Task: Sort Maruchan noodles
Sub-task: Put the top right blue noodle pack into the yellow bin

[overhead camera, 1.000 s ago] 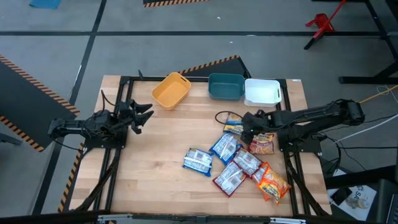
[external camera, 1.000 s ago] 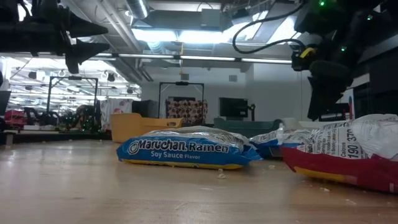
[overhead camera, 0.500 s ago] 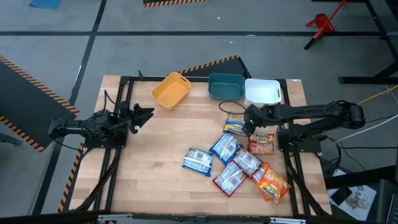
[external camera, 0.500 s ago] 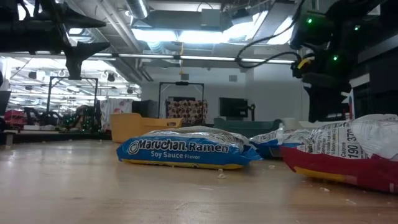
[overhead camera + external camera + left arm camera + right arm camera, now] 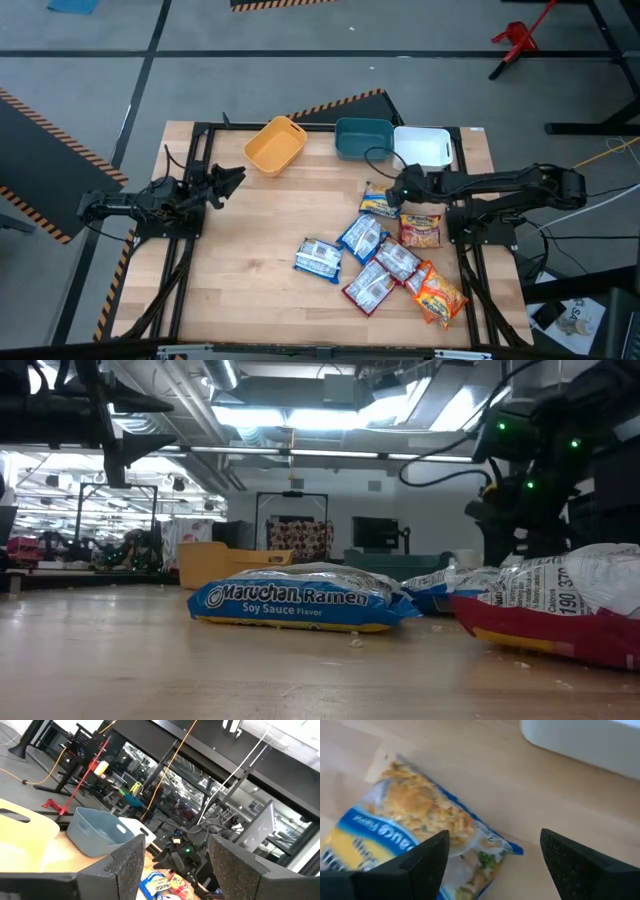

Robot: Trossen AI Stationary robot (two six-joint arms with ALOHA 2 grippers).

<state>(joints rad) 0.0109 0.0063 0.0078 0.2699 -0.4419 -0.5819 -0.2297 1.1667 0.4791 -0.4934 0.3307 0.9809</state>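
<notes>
As laid: eight noodle packets point(image 5: 379, 257), three bins point(image 5: 363, 139).

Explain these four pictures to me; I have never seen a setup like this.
Two dark robot arms stand at a wooden table. One picture looks straight down from above, one looks level across the tabletop, and two come from cameras on the arms' wrists. At the far edge sit a yellow plastic bin, a teal plastic bin and a white plastic bin. Crinkly flat packets of Maruchan noodles lie scattered on the right half. The right gripper hovers open over a blue-and-yellow noodle packet, its fingers either side, nothing held. The left gripper waits open above the table's left side, empty.
</notes>
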